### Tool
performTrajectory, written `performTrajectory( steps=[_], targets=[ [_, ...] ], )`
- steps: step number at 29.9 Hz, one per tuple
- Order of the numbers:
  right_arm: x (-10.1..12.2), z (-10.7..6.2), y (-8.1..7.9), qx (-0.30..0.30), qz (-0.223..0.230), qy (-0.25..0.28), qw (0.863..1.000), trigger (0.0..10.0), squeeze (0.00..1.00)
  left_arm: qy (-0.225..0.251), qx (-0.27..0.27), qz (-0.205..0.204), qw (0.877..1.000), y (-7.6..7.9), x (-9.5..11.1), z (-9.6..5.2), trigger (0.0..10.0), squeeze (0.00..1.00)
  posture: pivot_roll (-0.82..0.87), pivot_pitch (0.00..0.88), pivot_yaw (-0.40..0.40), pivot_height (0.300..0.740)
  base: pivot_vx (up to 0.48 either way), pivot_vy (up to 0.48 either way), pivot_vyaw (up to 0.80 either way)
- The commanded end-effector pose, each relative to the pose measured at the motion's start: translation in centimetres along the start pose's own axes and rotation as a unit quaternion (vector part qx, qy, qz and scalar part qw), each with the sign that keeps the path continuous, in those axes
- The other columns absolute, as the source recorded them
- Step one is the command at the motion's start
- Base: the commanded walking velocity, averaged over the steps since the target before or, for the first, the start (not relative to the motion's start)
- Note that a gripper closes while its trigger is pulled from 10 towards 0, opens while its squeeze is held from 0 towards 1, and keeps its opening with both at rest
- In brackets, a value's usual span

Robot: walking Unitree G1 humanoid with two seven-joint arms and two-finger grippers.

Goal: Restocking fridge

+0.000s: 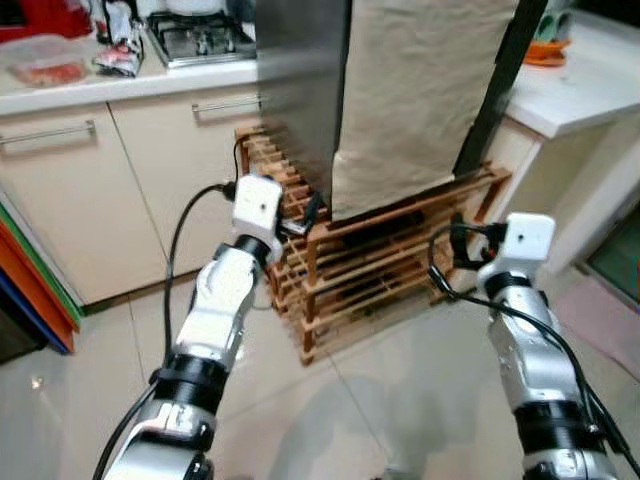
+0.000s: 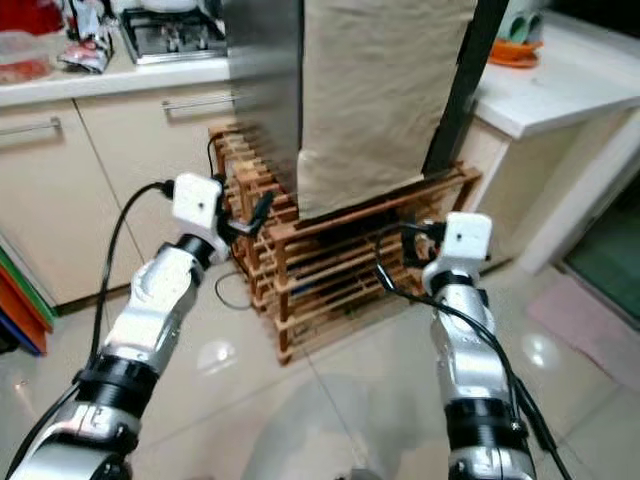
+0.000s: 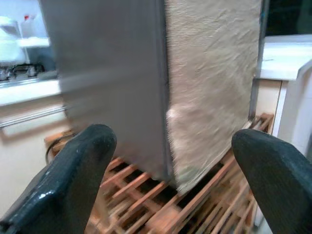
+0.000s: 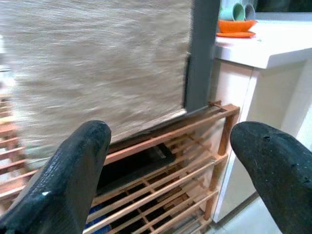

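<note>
While both silver arms reach forward over the glossy pale tiled floor (image 1: 380, 380), the left gripper (image 3: 170, 165) and the right gripper (image 4: 170, 165) hang in the air with nothing between them, each showing its two rounded, matte black fingers spread wide apart. Ahead of them stands the fridge (image 1: 300, 90), a tall box with a smooth brushed-metal side; its front is covered by one sheet of beige, coarsely woven cloth (image 1: 420, 90) that hangs down flat and ends in a straight lower edge. Just right of the cloth, a dark vertical strip (image 1: 495, 90) runs down the fridge's edge. Under the fridge sits a wooden slatted rack (image 1: 370, 270) of thin reddish-brown bars, open on the sides, with several tiers; a flat black object (image 4: 141, 163) lies on one of its shelves, and what it is cannot be told. To the left run cream cabinets (image 1: 90, 190) with two slim metal bar handles, topped by a white counter that carries one steel gas hob (image 1: 200, 40). To the right, a second white counter (image 1: 590, 85) bears an orange dish (image 1: 545, 50) holding pale green cups.
</note>
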State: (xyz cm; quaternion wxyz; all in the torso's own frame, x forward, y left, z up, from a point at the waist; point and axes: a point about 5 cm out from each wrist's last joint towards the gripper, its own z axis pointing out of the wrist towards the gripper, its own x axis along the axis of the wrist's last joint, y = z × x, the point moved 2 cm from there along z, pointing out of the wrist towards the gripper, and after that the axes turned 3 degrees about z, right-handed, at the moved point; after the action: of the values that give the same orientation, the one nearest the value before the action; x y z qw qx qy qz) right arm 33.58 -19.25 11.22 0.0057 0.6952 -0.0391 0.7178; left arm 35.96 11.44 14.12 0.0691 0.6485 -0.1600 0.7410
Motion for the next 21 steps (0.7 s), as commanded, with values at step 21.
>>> performTrajectory(
  steps=[21],
  targets=[
    [0.5,-6.9,0.2,-0.01,-0.066,0.043,0.997,10.0,0.0,-0.097,0.005,-0.015,0.995,-3.6,-5.1,-4.0,10.0,0.0,-0.02,0.0,0.008,0.719,0.0,0.437,-0.59]
  ],
)
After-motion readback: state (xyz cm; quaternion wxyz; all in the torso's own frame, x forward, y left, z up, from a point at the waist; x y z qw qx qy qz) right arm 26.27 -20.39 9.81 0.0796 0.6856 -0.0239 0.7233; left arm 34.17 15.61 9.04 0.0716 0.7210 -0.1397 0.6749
